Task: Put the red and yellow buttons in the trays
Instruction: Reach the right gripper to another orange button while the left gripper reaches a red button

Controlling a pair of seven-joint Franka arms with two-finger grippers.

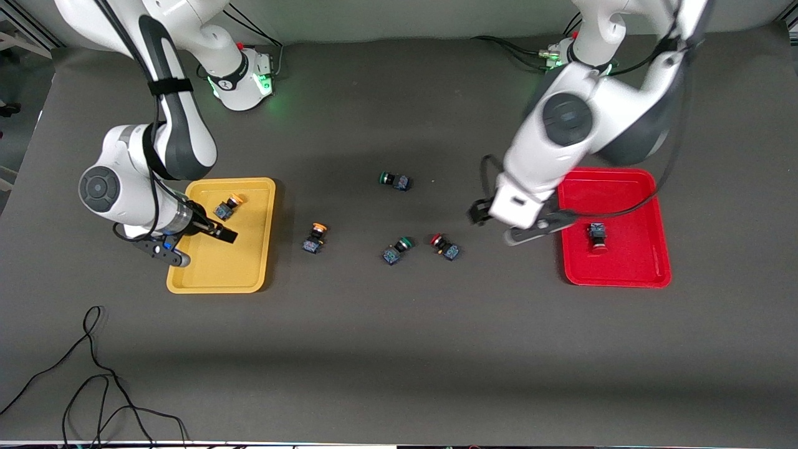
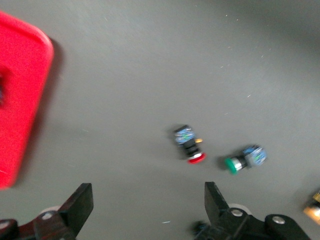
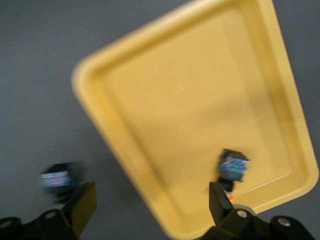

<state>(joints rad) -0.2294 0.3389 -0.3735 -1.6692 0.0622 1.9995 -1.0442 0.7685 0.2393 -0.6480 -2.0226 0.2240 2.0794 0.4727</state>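
Observation:
The yellow tray (image 1: pixel 249 274) lies toward the right arm's end of the table and holds one yellow-capped button (image 1: pixel 227 207). My right gripper (image 1: pixel 198 245) hovers over this tray, open and empty. In the right wrist view the tray (image 3: pixel 190 100) and that button (image 3: pixel 231 169) show. A second yellow button (image 1: pixel 315 238) lies on the table beside the tray. The red tray (image 1: pixel 629 268) holds one red button (image 1: pixel 597 236). Another red button (image 1: pixel 444 246) lies on the table. My left gripper (image 1: pixel 506 223) hovers open between it and the red tray. The left wrist view shows it (image 2: pixel 190 146).
Two green-capped buttons lie on the table: one (image 1: pixel 395 181) farther from the front camera, one (image 1: pixel 397 249) beside the loose red button, also in the left wrist view (image 2: pixel 245 159). A loose black cable (image 1: pixel 93 374) lies near the front edge at the right arm's end.

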